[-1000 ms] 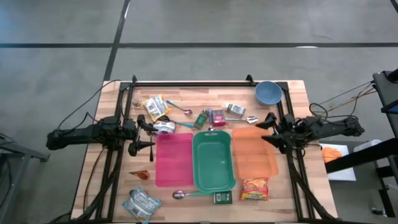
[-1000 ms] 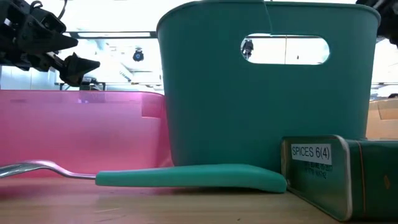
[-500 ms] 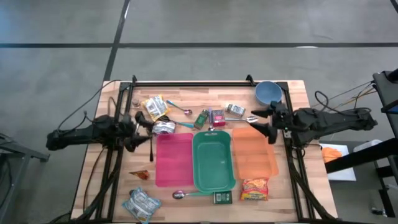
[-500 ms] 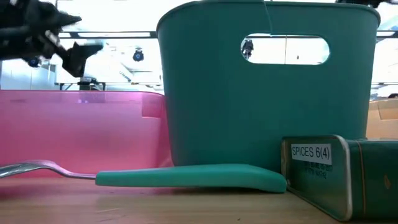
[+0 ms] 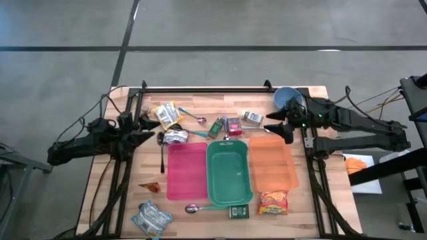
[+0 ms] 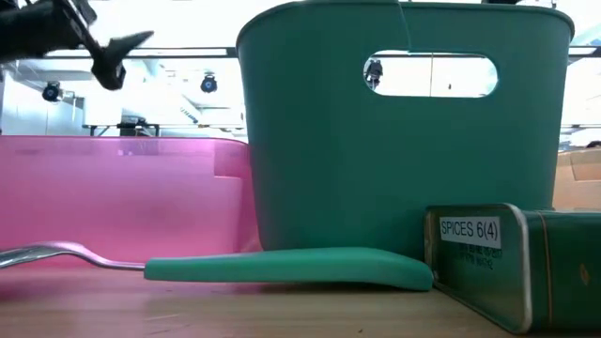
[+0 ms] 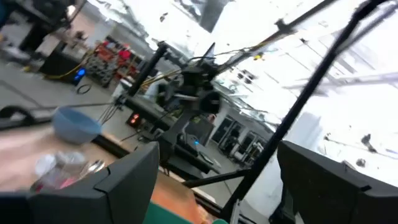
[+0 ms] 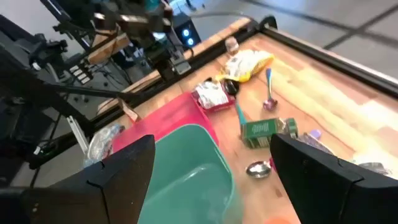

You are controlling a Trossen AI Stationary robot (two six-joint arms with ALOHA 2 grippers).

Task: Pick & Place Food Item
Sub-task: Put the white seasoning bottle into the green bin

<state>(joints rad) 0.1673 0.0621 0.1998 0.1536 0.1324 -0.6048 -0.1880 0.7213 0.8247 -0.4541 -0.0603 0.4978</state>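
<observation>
High view: left hand spread, empty, above the counter; silver food packet just beside it toward centre, long axis across the counter. Right hand spread, empty, near the orange bin's far edge.

Right wrist view: the same packet touches the pink bin.

Green bin, pink bin, possibly a spoon

A wooden table stands on a grey floor, with a blue bowl at its far right corner and a spoon near its front edge.
</observation>
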